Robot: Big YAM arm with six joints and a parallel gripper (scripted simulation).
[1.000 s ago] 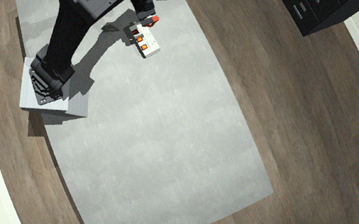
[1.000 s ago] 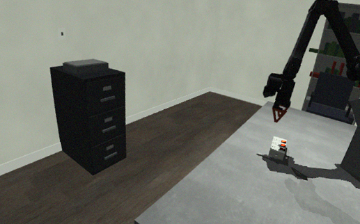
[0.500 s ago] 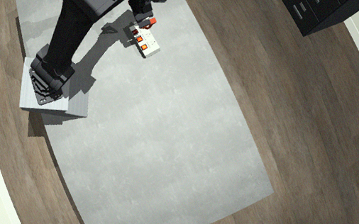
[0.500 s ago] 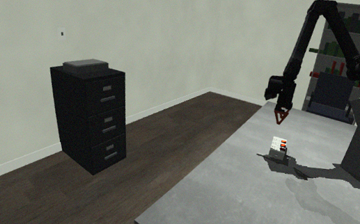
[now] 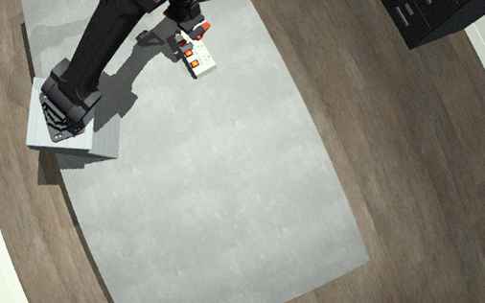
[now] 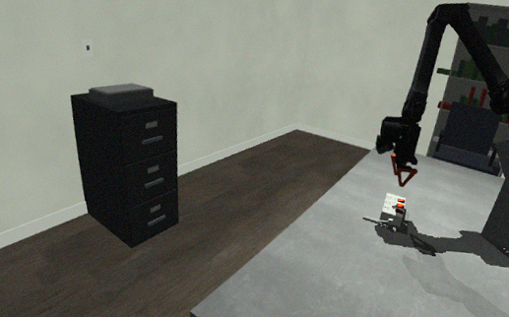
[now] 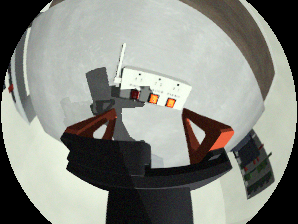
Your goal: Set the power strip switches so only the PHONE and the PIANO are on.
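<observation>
A small white power strip [image 5: 197, 58] lies flat on the grey table, near the far end beside my arm. It also shows in the exterior view [image 6: 393, 207] and in the wrist view [image 7: 156, 90]. Its row of rocker switches glows orange-red; two are bright, and a third sits in my shadow. The labels are too small to read. My gripper [image 7: 149, 112] is open and empty. It hovers well above the strip's near end, clear of it, as the exterior view [image 6: 403, 175] shows. A thin grey cord [image 6: 375, 221] sticks out from the strip.
My grey base pedestal [image 5: 73, 125] stands at the table's edge close to the strip. A black filing cabinet [image 6: 126, 159] stands on the floor off the table. A bookshelf [image 6: 494, 81] stands behind the far end.
</observation>
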